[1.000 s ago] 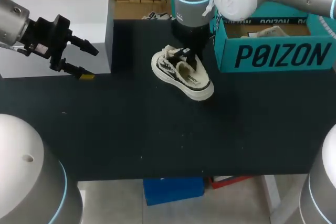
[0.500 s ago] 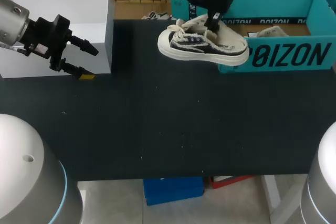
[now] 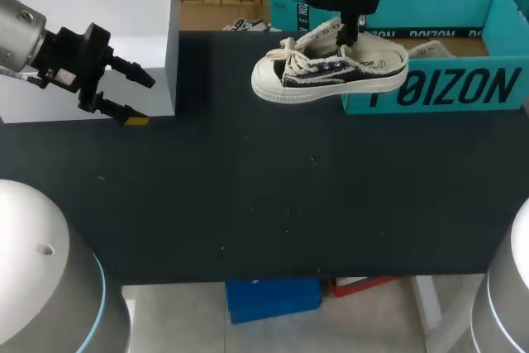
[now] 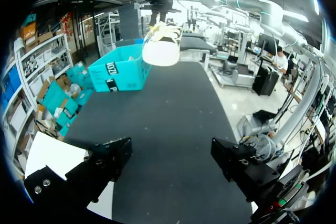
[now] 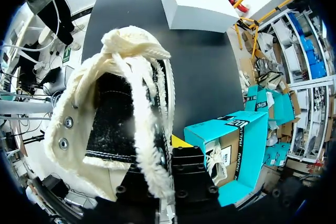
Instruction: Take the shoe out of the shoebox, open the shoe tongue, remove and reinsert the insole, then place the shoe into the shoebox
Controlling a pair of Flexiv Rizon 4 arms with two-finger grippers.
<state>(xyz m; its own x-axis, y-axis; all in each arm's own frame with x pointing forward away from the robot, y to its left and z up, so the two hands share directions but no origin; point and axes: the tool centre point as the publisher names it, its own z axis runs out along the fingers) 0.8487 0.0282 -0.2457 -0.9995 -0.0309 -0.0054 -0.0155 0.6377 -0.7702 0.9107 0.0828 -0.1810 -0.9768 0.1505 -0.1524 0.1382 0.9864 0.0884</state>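
Observation:
A cream and black shoe [image 3: 331,72] hangs above the table, level, toe to the left, heel over the front wall of the teal shoebox [image 3: 446,88]. My right gripper [image 3: 350,37] is shut on the shoe's collar from above. In the right wrist view the shoe [image 5: 115,124] fills the space ahead of the right gripper [image 5: 181,163], and the shoebox [image 5: 236,145] lies below it. My left gripper [image 3: 132,98] stands open and holds nothing at the far left. From there the shoe [image 4: 161,45] and shoebox [image 4: 118,69] show far ahead of the left gripper [image 4: 170,161].
A white box [image 3: 99,39] sits at the back left, right behind my left gripper. Another shoe [image 3: 430,49] lies inside the shoebox. The black table [image 3: 264,196] stretches between the two arms.
My right gripper has lifted the shoe off the table, turned it level, and carried it right and back toward the shoebox. The left arm has kept still.

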